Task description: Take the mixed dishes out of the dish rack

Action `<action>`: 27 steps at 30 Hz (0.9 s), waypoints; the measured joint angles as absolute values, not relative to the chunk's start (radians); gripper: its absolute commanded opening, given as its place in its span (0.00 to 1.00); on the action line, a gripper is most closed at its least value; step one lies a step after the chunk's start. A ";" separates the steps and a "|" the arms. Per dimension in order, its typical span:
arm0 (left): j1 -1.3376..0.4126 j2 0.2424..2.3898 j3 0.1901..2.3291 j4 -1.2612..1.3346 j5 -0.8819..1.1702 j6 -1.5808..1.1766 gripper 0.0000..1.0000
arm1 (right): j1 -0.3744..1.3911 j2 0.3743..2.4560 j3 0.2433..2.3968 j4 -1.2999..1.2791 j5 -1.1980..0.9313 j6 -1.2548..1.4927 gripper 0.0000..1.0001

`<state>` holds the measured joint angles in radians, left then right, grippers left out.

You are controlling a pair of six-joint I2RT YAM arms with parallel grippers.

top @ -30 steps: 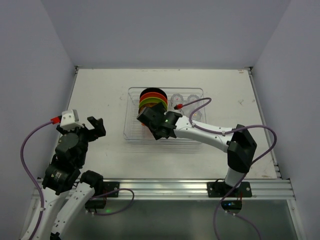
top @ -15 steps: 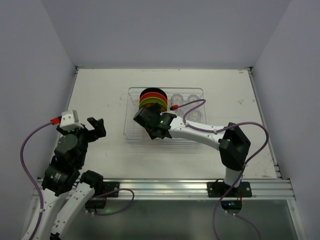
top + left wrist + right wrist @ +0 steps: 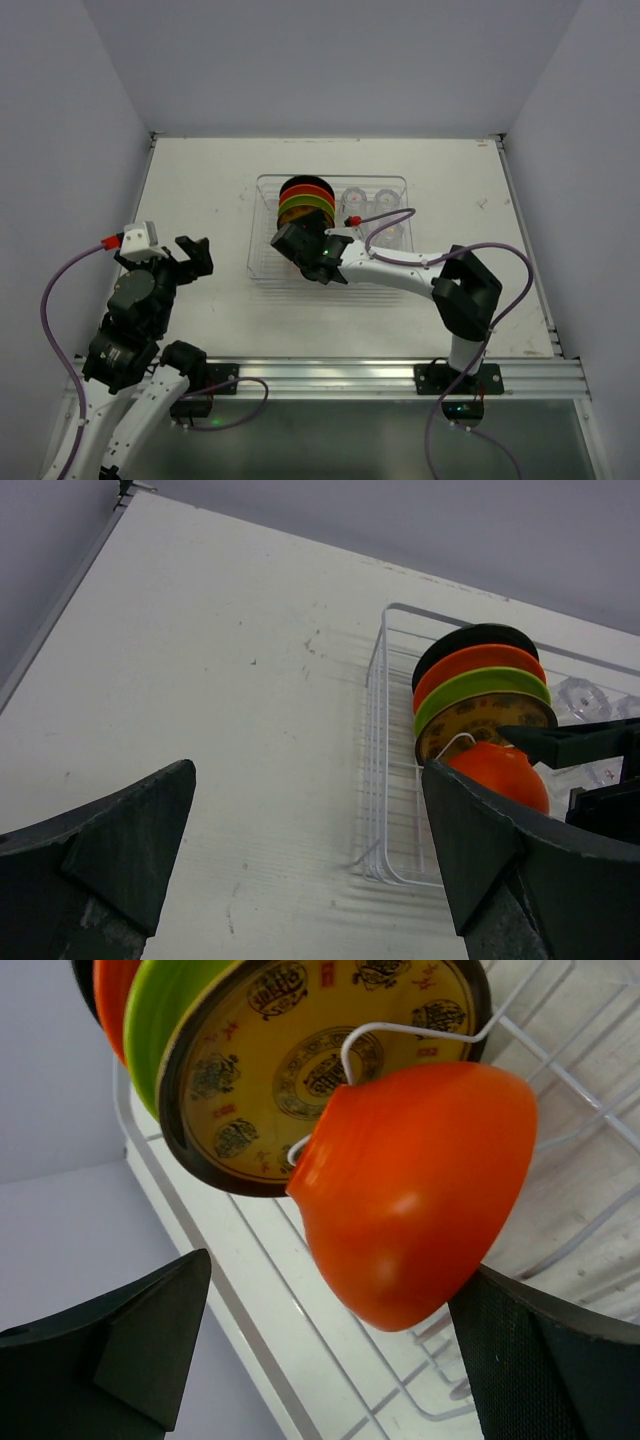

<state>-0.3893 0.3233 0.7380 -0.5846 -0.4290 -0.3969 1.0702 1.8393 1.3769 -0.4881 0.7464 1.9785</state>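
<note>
The dish rack stands mid-table; it also shows in the left wrist view and the right wrist view. Upright in its slots stand a black plate, a red-orange plate, a lime green plate and a yellow-brown plate. The small orange bowl leans on a wire in front of them. My right gripper is open, with the bowl between its fingers and no grip on it. Clear tumblers stand in the rack's far right part. My left gripper is open and empty, left of the rack.
White table with raised edges and grey walls on three sides. In the top view the plates sit at the rack's far left and my right arm lies across the rack's near rim. A purple cable loops over the tumblers.
My right gripper has moved left and deeper into the rack, closing in around the orange bowl; its elbow has shifted left. The left arm has not moved.
</note>
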 measured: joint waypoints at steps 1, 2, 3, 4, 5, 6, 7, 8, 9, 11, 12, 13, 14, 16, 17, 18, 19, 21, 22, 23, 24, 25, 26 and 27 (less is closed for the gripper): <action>-0.389 0.323 0.738 -0.585 -0.427 -0.397 1.00 | 1.069 1.835 1.363 -0.461 0.755 1.980 0.99; -0.390 0.321 0.738 -0.585 -0.426 -0.397 1.00 | 1.069 1.831 1.345 -0.427 0.767 1.980 0.99; -0.390 0.319 0.738 -0.585 -0.424 -0.397 1.00 | 1.069 1.828 1.326 -0.399 0.773 1.981 0.99; -0.390 0.317 0.738 -0.585 -0.423 -0.397 1.00 | 1.069 1.828 1.306 -0.372 0.779 1.982 0.99; -0.390 0.315 0.738 -0.584 -0.422 -0.397 1.00 | 1.070 1.828 1.288 -0.350 0.783 1.982 0.99; -0.390 0.313 0.738 -0.584 -0.421 -0.397 1.00 | 1.071 1.828 1.272 -0.327 0.796 1.982 0.99; -0.392 0.311 0.738 -0.584 -0.420 -0.397 1.00 | 1.070 1.828 1.261 -0.305 0.803 1.983 0.99; -0.393 0.310 0.738 -0.584 -0.419 -0.396 1.00 | 1.070 1.828 1.250 -0.271 0.807 1.983 0.99; -0.395 0.309 0.738 -0.583 -0.418 -0.396 1.00 | 1.071 1.828 1.235 -0.239 0.813 1.982 0.99; -0.395 0.309 0.738 -0.583 -0.416 -0.392 1.00 | 1.073 1.822 1.204 -0.179 0.831 1.979 0.99; -0.396 0.309 0.738 -0.583 -0.415 -0.390 1.00 | 1.074 1.819 1.193 -0.155 0.835 1.979 0.99; -0.396 0.309 0.738 -0.583 -0.414 -0.389 1.00 | 1.074 1.817 1.184 -0.131 0.839 1.979 0.99; -0.396 0.309 0.738 -0.583 -0.414 -0.386 1.00 | 1.074 1.817 1.177 -0.103 0.845 1.979 0.99; -0.396 0.309 0.738 -0.583 -0.414 -0.383 1.00 | 1.074 1.817 1.164 -0.039 0.848 1.980 0.98; -0.396 0.309 0.738 -0.583 -0.414 -0.382 1.00 | 1.075 1.817 1.157 -0.006 0.848 1.982 0.97; -0.397 0.308 0.738 -0.583 -0.414 -0.382 1.00 | 1.075 1.817 1.148 0.030 0.849 1.982 0.96; -0.399 0.307 0.738 -0.583 -0.414 -0.382 1.00 | 1.076 1.817 1.139 0.065 0.850 1.983 0.96; -0.403 0.303 0.738 -0.582 -0.411 -0.382 1.00 | 1.079 1.817 1.119 0.129 0.855 1.983 0.95; -0.403 0.302 0.738 -0.581 -0.411 -0.382 1.00 | 1.079 1.817 1.112 0.149 0.857 1.983 0.95; -0.403 0.301 0.738 -0.580 -0.411 -0.382 1.00 | 1.079 1.817 1.105 0.170 0.860 1.984 0.95; -0.404 0.301 0.738 -0.580 -0.411 -0.382 1.00 | 1.079 1.817 1.100 0.183 0.863 1.985 0.95; -0.406 0.301 0.738 -0.578 -0.411 -0.382 1.00 | 1.079 1.817 1.097 0.194 0.866 1.986 0.95; -0.407 0.301 0.738 -0.577 -0.410 -0.382 1.00 | 1.079 1.817 1.094 0.200 0.870 1.987 0.95; -0.407 0.301 0.738 -0.576 -0.410 -0.382 1.00 | 1.079 1.817 1.093 0.205 0.871 1.988 0.95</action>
